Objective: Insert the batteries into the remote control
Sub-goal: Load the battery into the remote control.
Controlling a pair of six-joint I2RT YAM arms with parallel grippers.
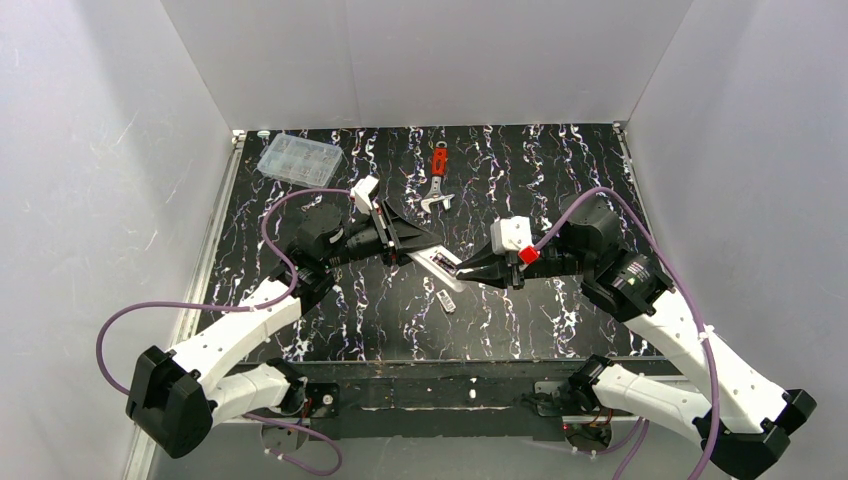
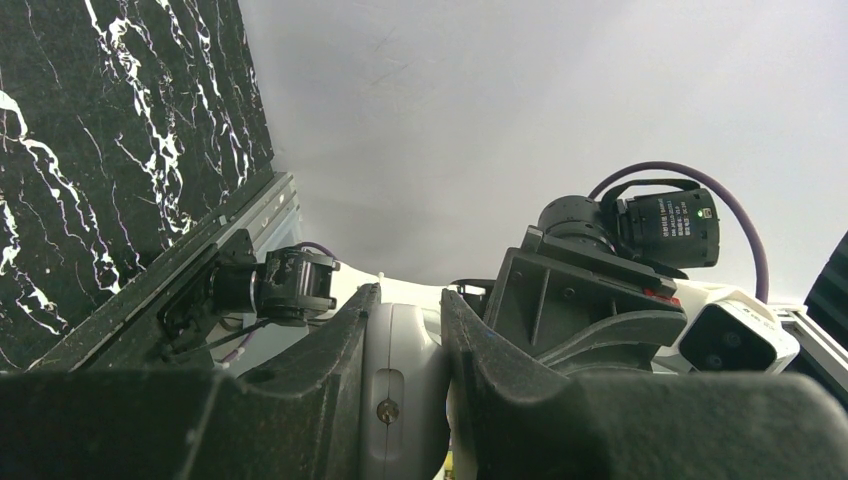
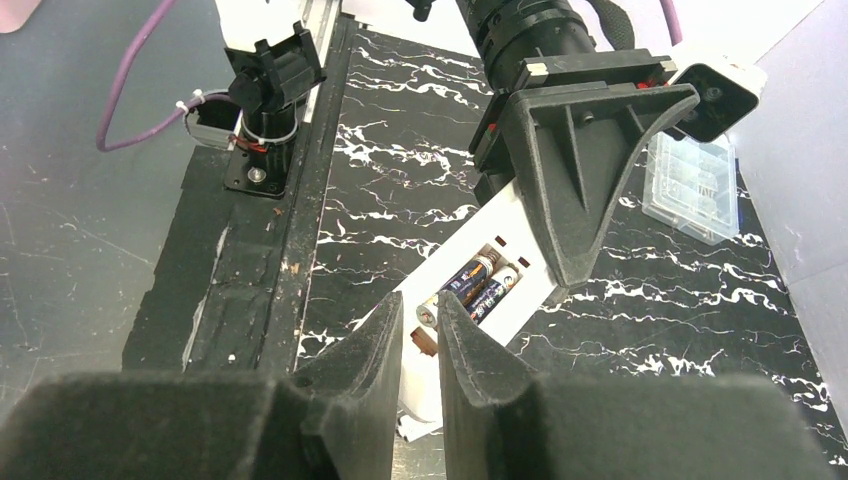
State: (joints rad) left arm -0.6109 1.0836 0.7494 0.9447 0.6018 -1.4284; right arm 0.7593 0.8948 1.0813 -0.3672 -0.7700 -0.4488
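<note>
My left jaws (image 2: 408, 305) are clamped on the remote control (image 1: 436, 262), one finger on each long side, holding it over the middle of the desk (image 1: 560, 170). From the right wrist camera I see the remote's back turned up, its recess uncovered, with two batteries (image 3: 480, 285) lying side by side in it.

My right jaws (image 3: 420, 305) are right at the remote's near end, with only a narrow gap between the fingers. The white body and a bit of the reddish recess show through that gap. I cannot tell whether the fingertips are touching the remote or a battery.

A small loose white piece (image 1: 446, 300) lies flat on the desk, just toward the near edge from the remote. A red wrench (image 1: 438, 180) lies toward the far edge, and a clear plastic box (image 1: 298, 158) sits in the far left corner.
</note>
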